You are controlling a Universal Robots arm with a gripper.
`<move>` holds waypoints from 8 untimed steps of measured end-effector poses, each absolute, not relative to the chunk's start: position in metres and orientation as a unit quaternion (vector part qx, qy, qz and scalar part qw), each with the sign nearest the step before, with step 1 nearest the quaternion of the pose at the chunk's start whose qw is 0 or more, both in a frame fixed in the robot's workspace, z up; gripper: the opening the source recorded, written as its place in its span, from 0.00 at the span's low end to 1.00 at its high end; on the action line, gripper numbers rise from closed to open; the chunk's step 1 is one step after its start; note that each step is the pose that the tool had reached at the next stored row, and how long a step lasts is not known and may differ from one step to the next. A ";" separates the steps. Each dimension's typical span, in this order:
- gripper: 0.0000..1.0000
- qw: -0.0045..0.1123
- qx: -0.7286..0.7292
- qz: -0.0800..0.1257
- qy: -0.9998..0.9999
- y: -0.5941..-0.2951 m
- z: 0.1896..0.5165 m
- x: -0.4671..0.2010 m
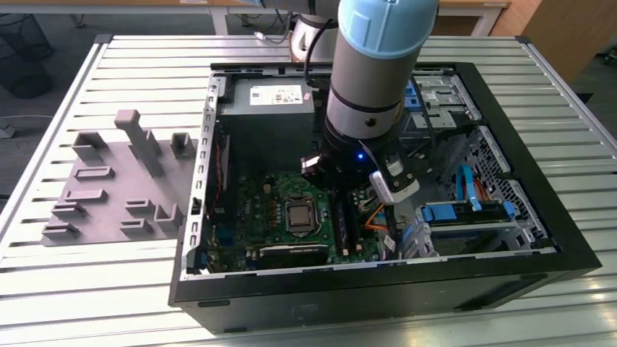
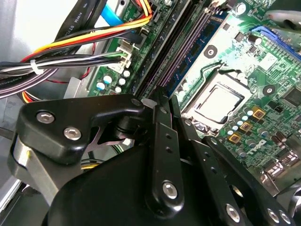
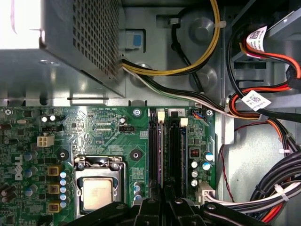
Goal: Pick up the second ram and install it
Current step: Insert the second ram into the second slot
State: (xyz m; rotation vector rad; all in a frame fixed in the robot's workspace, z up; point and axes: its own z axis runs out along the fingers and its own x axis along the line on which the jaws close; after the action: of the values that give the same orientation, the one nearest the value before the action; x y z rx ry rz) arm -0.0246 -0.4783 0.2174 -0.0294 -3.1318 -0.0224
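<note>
Presently: end effector (image 3: 162,200) lowered over the motherboard's memory slots (image 3: 162,150), fingers closed together.
The second ram (image 2: 181,61) is seen seated in a slot; even, vertical pressure along its length is advised until the latches engage.

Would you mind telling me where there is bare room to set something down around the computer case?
The slatted table is bare left of the grey holder tray and right of the case. Inside the case, the arm, motherboard and cables crowd everything.
</note>
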 end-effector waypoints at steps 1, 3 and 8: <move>0.14 0.005 -0.009 -0.007 -1.000 -0.478 0.217 -0.024; 0.14 0.005 -0.009 -0.007 -1.000 -0.478 0.217 -0.024; 0.14 0.005 -0.009 -0.007 -1.000 -0.479 0.216 -0.024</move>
State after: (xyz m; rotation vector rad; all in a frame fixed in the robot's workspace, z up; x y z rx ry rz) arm -0.0238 -0.4785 0.2156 -0.0294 -3.1310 -0.0226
